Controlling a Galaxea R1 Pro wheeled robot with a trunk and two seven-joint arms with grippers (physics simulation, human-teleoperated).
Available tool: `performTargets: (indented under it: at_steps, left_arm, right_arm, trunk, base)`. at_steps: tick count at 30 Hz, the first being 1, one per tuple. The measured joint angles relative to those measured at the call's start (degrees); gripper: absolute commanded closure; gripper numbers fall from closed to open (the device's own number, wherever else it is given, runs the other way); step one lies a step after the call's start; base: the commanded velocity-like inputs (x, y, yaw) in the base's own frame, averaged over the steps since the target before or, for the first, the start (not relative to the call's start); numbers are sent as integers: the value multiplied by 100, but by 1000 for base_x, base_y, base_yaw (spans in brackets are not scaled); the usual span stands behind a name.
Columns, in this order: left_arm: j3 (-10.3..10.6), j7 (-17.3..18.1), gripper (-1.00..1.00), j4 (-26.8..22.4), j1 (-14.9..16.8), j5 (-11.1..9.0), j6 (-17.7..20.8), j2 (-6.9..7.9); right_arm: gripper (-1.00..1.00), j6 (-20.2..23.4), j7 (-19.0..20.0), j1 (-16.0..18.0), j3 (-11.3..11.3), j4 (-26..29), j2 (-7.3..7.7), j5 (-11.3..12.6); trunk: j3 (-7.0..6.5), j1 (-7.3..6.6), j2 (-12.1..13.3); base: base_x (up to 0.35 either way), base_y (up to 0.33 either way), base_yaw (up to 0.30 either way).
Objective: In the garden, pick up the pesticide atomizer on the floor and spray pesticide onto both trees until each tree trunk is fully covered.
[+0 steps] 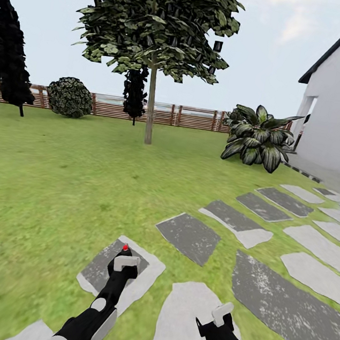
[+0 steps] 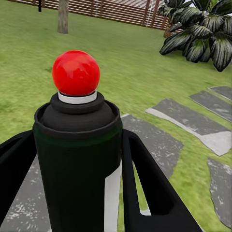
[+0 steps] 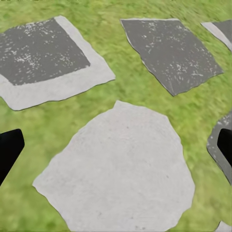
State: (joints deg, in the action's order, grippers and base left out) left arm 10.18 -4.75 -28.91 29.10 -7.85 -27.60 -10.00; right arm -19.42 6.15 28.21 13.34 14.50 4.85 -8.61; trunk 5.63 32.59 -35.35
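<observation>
Red-capped and dark, the pesticide atomizer [image 2: 77,145] is already off the floor, gripped between the left gripper's [image 1: 124,265] fingers [image 2: 145,183]. The right gripper [image 1: 216,320] hangs spread and empty over a pale paving stone [image 3: 121,169]. Spraying looks not yet begun: one tree's trunk [image 1: 150,108] stands well ahead across the lawn [image 1: 55,175], before the slatted fence [image 1: 188,117].

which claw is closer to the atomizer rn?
Left. The left claw is shut on the pesticide atomizer, red knob up, over a stepping stone. The right claw is open and off to the side over another stone, apart from it.
</observation>
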Motion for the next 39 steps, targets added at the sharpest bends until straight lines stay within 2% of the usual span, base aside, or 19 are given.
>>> performTargets:
  at_steps: [18, 39]
  left_arm:
    - [1, 0, 100, 0, 0, 0, 0, 0]
    - [1, 0, 100, -4, -1, 0, 0, 0]
  right_arm:
    - [-100, 0, 0, 0, 2, -7, -19, -3]
    - [-100, 0, 0, 0, 2, -6, -19, -4]
  trunk:
    - [0, 0, 0]
    - [0, 0, 0]
  base:
    - [247, 36, 0]
    - [246, 187, 0]
